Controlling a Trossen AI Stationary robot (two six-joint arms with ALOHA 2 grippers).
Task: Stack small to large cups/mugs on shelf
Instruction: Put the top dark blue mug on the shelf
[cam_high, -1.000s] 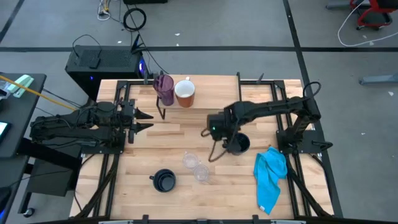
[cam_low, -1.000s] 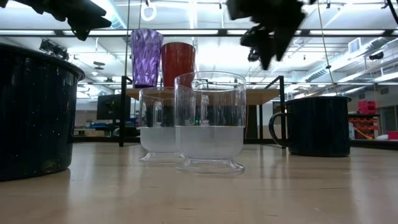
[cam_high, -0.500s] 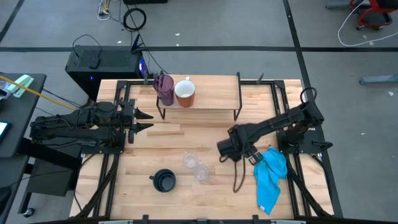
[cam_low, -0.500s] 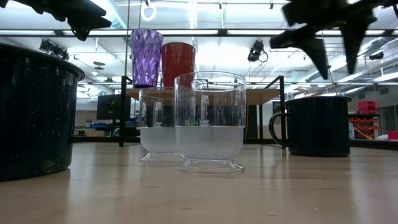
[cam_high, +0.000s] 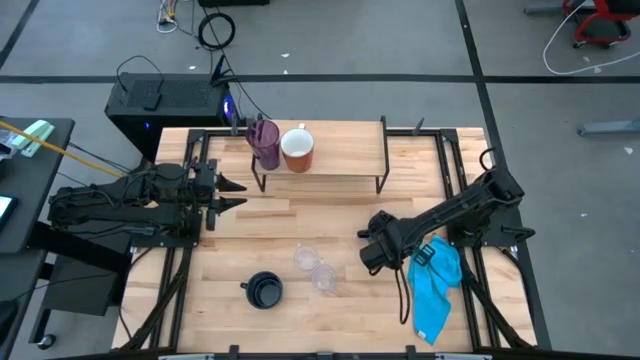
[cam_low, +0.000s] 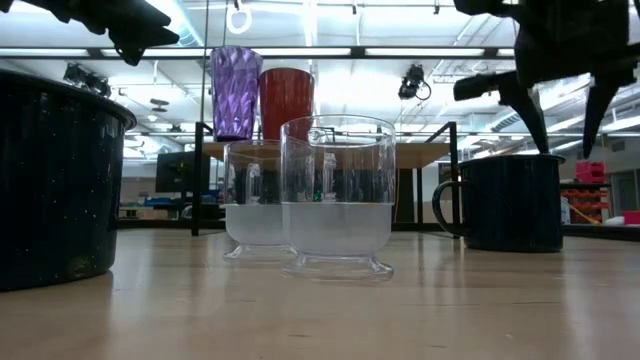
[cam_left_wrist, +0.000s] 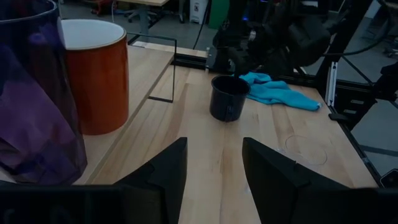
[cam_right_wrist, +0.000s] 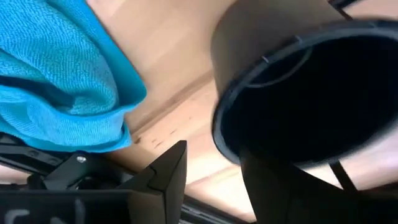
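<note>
Above black mug (cam_low: 512, 201), right pincer (cam_low: 560, 108).

Two clear cups (cam_low: 320, 195) centre, overlapping, on tabletop (cam_low: 320, 310). Black mug (cam_low: 510, 200) at 3 o'clock, handle toward cups. Right gripper (cam_low: 560, 95) above it, fingers apart. Second black mug (cam_low: 50, 180) at 9 o'clock. Purple tumbler (cam_low: 234, 92), red-looking mug (cam_low: 286, 100) behind, raised.

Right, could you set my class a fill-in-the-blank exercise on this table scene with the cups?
1. The purple tumbler and the orange-red mug stand on the ____.
2. The right claw hangs open above a black mug beside the blue ____.
3. The table holds ____ small clear cups.
Missing words: shelf, cloth, two.
</note>
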